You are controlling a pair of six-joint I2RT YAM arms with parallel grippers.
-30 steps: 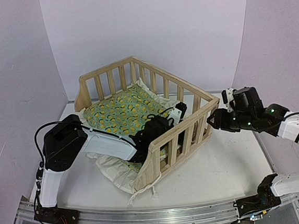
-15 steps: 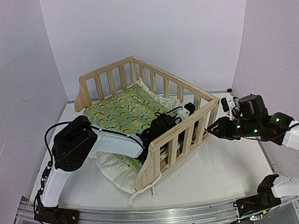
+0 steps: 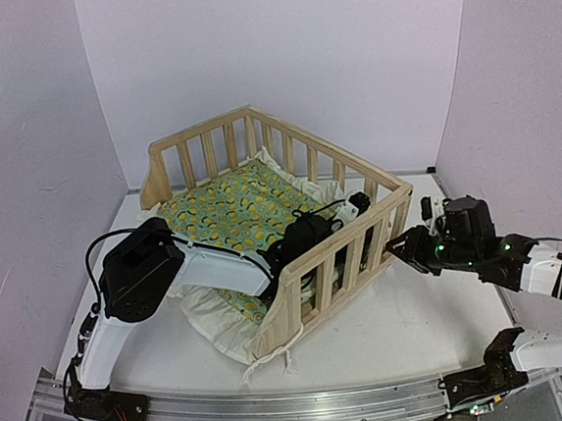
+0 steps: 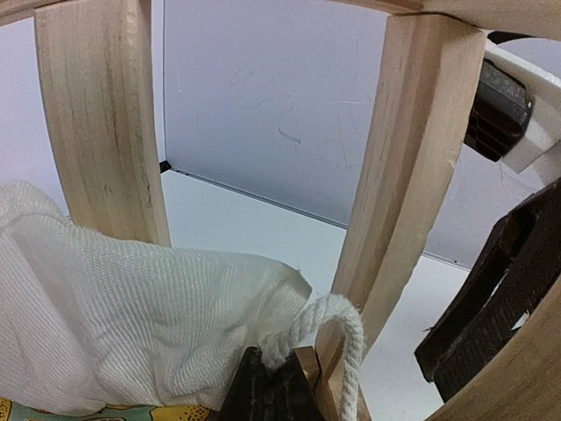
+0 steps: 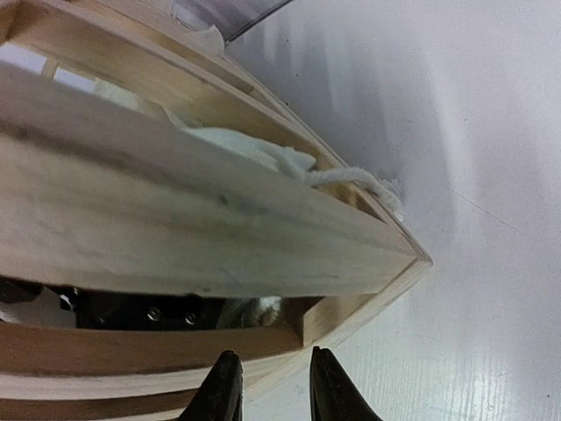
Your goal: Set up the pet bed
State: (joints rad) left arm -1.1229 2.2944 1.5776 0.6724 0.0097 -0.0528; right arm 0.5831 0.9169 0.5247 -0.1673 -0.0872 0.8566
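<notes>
Slatted pine pet bed (image 3: pixel 345 231) holds a yellow-green patterned cushion (image 3: pixel 227 210).
Left gripper (image 4: pixel 267 388) pinches its gauzy white ruffle (image 4: pixel 131 289); right gripper (image 5: pixel 273 383) narrowly parted at the corner, grip unclear.

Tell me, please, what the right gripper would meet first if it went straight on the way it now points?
Most likely the pet bed: the right gripper points at its lower wooden rail near the corner, close ahead; contact is unclear.

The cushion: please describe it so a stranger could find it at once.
Find the pale slatted wooden frame on the table. In it, spilling out in front, lies the cushion. It alone is patterned green and yellow, with a cream ruffle.
</notes>
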